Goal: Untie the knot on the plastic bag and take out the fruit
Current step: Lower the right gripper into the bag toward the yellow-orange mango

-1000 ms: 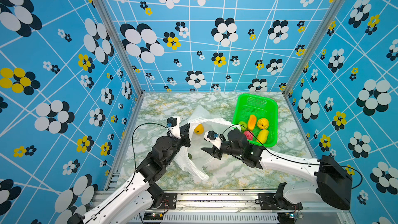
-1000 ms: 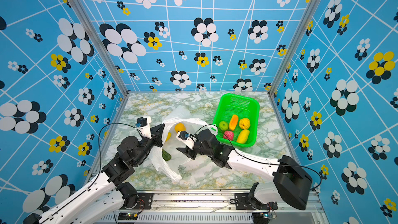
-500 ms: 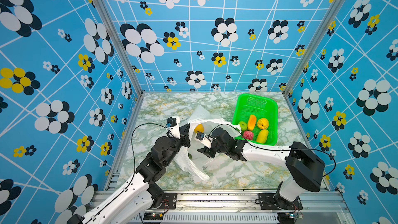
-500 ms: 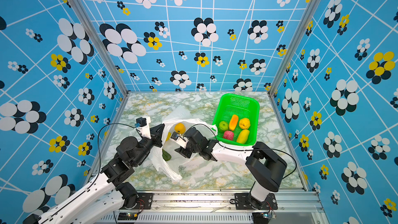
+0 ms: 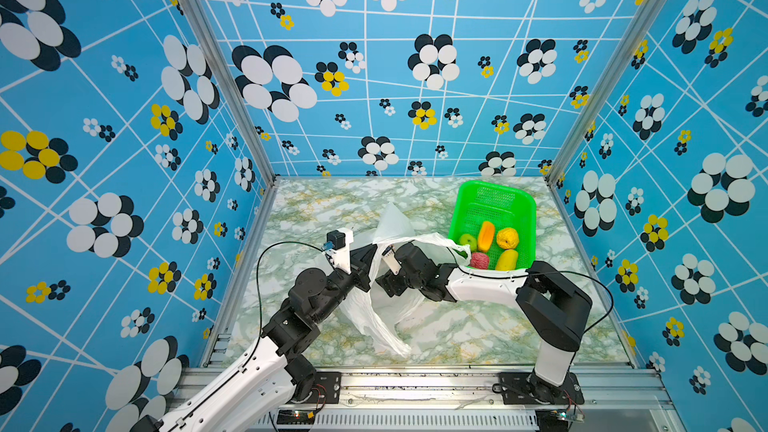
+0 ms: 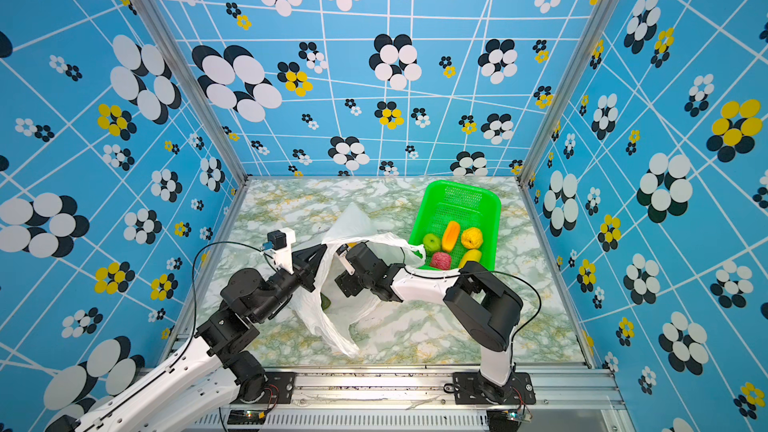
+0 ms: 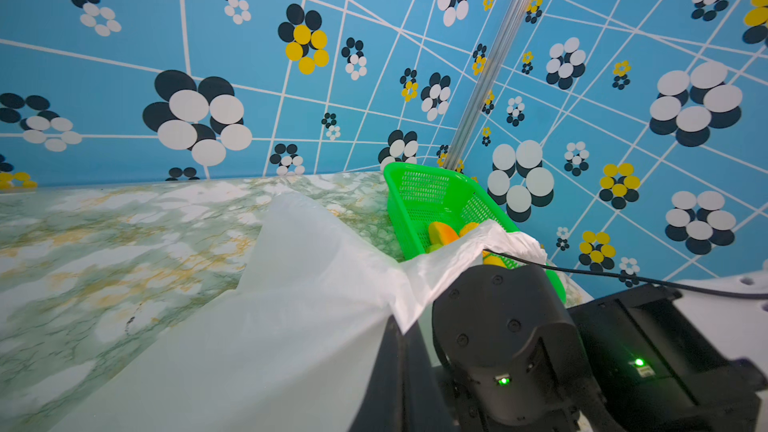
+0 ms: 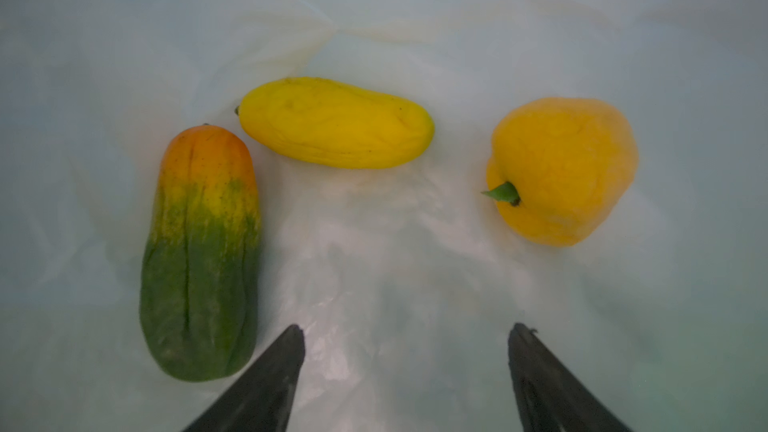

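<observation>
The plastic bag [image 5: 384, 326] lies crumpled in the middle of the counter [image 5: 457, 334], and I see no knot at its mouth. The left claw [image 5: 371, 252] is closed tight on the film and holds one edge up, while the right claw [image 8: 407, 328] is deep inside the bag, its jaws wide apart with nothing between them. The main danger, I think, is that these jaws take the thin film under a fruit together with the fruit, so that lifting drags the whole bag. The orange-yellow round fruit [image 8: 561, 172] may also roll away when touched. If the film slips from the left claw, the mouth may fall over the right arm. Only the right wrist view shows the inside: a green-and-orange long fruit [image 8: 199, 251], a yellow oblong fruit [image 8: 336, 122] and the round one, all apart from the jaws. Both top views hide these behind the arm and the film, but they show the green basket [image 5: 494, 201] with five fruits in it, just beside the bag.
</observation>
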### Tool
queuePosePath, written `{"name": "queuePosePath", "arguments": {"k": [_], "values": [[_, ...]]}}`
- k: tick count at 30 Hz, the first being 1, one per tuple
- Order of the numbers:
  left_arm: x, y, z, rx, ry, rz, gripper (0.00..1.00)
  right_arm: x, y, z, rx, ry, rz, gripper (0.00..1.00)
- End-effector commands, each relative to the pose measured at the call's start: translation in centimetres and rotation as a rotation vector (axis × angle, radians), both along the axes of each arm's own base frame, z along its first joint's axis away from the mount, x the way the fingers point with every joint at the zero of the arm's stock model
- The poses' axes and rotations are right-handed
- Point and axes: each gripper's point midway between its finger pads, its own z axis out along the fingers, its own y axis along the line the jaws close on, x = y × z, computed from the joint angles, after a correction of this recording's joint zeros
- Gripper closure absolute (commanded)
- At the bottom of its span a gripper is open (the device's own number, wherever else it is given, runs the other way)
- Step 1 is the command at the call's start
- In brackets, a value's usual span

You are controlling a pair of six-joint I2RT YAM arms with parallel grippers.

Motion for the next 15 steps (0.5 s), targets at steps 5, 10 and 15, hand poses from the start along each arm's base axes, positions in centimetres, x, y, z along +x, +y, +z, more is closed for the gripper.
{"name": "queuePosePath", "arguments": {"k": [5,10,15], "values": [[-0.7,-0.4,1.3,-0.04,-0.045,-0.047,1.0,3.6,1.1,0.9,0.186,0.084,-0.295,0.13],[-0.7,-0.2,1.3,-0.039,-0.054,-0.039,1.0,5.7,0.0,1.5,0.211,0.056,-0.464,0.12],[-0.9,-0.5,1.5,-0.049,-0.051,-0.059,1.0,7.9,-1.5,2.4,0.136,-0.078,-0.556,0.1]]}}
